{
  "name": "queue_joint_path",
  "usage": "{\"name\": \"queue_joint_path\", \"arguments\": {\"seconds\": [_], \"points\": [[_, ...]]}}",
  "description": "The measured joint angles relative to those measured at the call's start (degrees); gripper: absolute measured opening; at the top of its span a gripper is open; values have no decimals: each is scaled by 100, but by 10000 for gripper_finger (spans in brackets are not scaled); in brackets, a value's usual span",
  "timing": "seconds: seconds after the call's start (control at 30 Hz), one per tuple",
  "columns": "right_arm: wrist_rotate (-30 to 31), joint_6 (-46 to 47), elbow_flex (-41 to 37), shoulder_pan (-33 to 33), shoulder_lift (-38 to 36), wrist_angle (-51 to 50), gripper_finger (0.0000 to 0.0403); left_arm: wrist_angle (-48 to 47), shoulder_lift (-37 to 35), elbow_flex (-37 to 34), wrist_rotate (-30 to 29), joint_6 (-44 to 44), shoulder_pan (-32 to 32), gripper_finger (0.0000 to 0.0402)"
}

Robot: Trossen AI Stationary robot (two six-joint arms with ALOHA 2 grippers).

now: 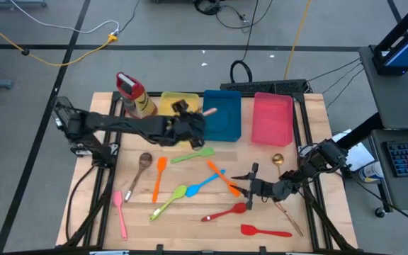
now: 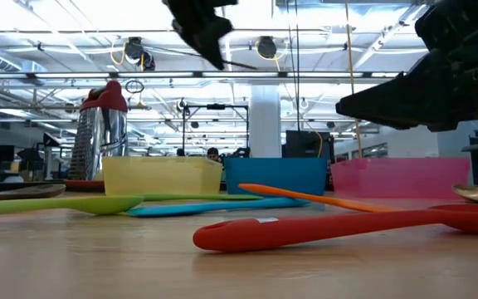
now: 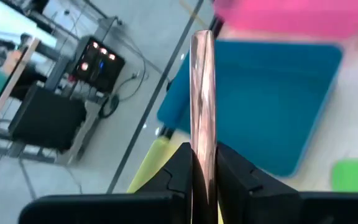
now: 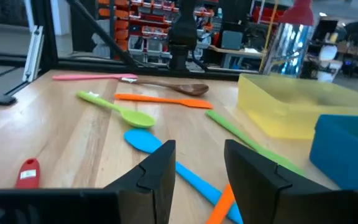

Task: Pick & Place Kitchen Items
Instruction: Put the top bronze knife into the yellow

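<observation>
Left gripper (image 1: 202, 120): raised above the left edge of the blue tray (image 1: 225, 124), fingers (image 3: 182, 168) pinching a slim copper-coloured metal utensil (image 3: 202, 93) that stands out past the fingertips over the tray.

Right gripper (image 1: 249, 183): low over the table (image 1: 190, 227) among the utensils, fingers (image 4: 160, 165) spread, nothing between them; blue spoon (image 4: 166, 155) and orange spatula (image 1: 224, 178) just ahead.

On the table: green spoon (image 1: 170, 200), green spatula (image 1: 193, 155), another orange spatula (image 1: 159, 177), wooden spoon (image 1: 140, 167), pink spatula (image 1: 120, 212), two red utensils (image 1: 227, 211) (image 1: 264, 230), gold spoon (image 1: 278, 160).

Trays: yellow tray (image 1: 172, 103), blue, pink tray (image 1: 271, 119), side by side at the far edge.
</observation>
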Motion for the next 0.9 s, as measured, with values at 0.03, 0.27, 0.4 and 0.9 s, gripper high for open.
{"name": "queue_joint_path", "arguments": {"seconds": [0.03, 0.27, 0.4, 0.9], "points": [[-11, 100, 10, 2, 0, -56, 130, -131, -150, -80, 7, -42, 33, 43], [-6, 422, 7, 0, 0, -140, 130, -119, -1145, -1204, 266, -616, 428, 43], [-2, 568, 7, 0, 0, -142, 130, 662, -1533, -2187, 465, -790, 765, 43], [-4, 697, 9, -182, 0, -160, 130, 3661, -990, -3632, 2194, -1040, 2251, 43]]}}
